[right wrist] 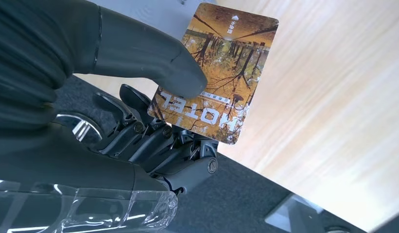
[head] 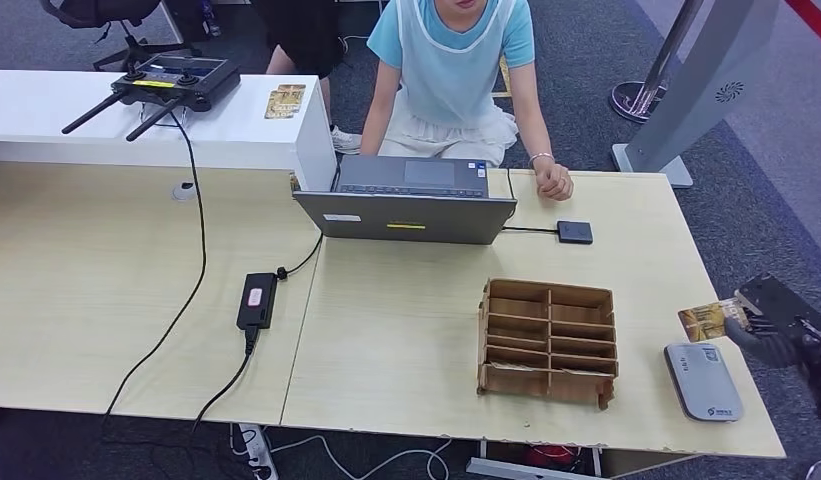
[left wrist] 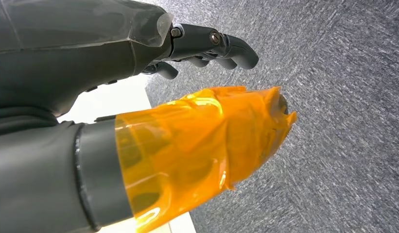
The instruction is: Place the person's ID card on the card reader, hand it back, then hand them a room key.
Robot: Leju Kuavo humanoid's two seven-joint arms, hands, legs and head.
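A: The table (head: 406, 330) carries the laptop (head: 411, 205), then the wooden divider box (head: 548, 342), then the grey card reader (head: 702, 380) at its near right corner. The right hand (head: 776, 335) pinches a card (head: 712, 320) between thumb and fingers, just above and beside the reader

B: For a clean placement, it would do best to level the card and settle it flat, squarely over the reader, before letting go

A: The right wrist view adds what the head view blurs: the card (right wrist: 216, 73) shows an autumn scene and the word HOTEL, the thumb (right wrist: 153, 63) pressing its face

B: The left hand (left wrist: 207, 46) hangs over carpet, holding nothing, fingers loosely curled, thumb (left wrist: 202, 150) wrapped in orange tape
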